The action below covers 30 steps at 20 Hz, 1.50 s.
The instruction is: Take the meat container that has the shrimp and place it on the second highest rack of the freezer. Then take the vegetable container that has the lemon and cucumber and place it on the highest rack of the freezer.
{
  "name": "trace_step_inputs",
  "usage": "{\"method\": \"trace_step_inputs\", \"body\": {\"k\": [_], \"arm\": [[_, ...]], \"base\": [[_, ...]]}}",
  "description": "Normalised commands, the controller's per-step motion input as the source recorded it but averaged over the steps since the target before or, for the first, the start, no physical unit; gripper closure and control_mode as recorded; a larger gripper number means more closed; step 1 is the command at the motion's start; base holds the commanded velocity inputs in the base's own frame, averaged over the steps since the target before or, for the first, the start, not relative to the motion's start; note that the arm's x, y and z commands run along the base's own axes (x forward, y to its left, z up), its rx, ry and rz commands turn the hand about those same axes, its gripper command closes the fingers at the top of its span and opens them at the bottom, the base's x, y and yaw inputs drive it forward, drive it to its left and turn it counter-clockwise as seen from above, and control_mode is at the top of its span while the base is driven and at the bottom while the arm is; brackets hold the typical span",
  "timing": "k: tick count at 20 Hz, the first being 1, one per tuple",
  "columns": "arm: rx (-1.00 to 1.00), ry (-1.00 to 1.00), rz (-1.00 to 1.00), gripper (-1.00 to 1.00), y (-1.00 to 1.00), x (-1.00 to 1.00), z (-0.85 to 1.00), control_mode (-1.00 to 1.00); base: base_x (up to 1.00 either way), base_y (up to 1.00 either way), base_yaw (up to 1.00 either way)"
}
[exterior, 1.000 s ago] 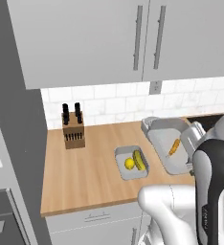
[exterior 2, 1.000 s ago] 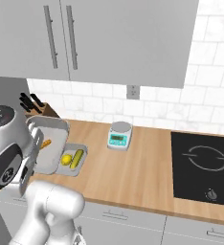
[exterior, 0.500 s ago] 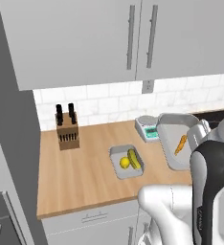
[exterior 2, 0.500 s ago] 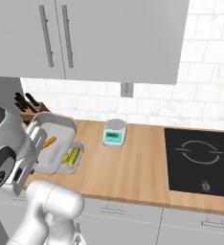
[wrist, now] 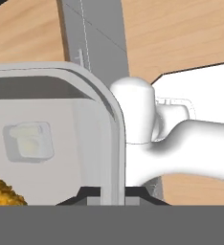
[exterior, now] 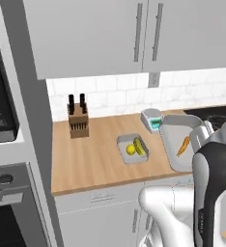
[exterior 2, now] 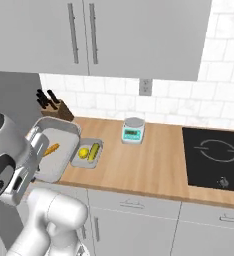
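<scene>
Grey shrimp tray (exterior: 177, 142) is lifted off the counter (exterior: 91, 159), its rim clamped in the gripper (wrist: 112, 191); step one is in hand. Next comes carrying it to the freezer's second rack, probably away left. Lemon tray (exterior: 133, 149) waits on the counter.

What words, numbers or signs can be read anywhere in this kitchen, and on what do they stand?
No words, brands or numbers can be read.
Kitchen scale: its green display shows dark marks, too small to read.
Stove top: pale ring markings for the burners, no text.
Oven panel: one round knob, no lettering visible.
Tray with the shrimp: no label seen.
</scene>
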Motion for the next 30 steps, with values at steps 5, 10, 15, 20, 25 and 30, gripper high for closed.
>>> {"method": "trace_step_inputs", "body": {"k": [5, 10, 15, 20, 25, 30], "arm": [[0.00, 0.00, 0.00, 1.00, 0.00, 0.00, 0.00, 1.00], [0.00, 0.00, 0.00, 1.00, 0.00, 0.00, 0.00, 1.00], [0.00, 0.00, 0.00, 1.00, 0.00, 0.00, 0.00, 1.00], [0.00, 0.00, 0.00, 1.00, 0.00, 0.00, 0.00, 1.00], [0.00, 0.00, 0.00, 1.00, 0.00, 0.00, 0.00, 1.00], [0.00, 0.00, 0.00, 1.00, 0.00, 0.00, 0.00, 1.00]], "base": [[-0.12, 0.77, 0.46], [-0.38, 0.79, 0.34], [-0.11, 0.85, 0.12], [0.00, 0.93, 0.10], [-0.02, 0.97, 0.12], [-0.08, 0.98, 0.12]]}}
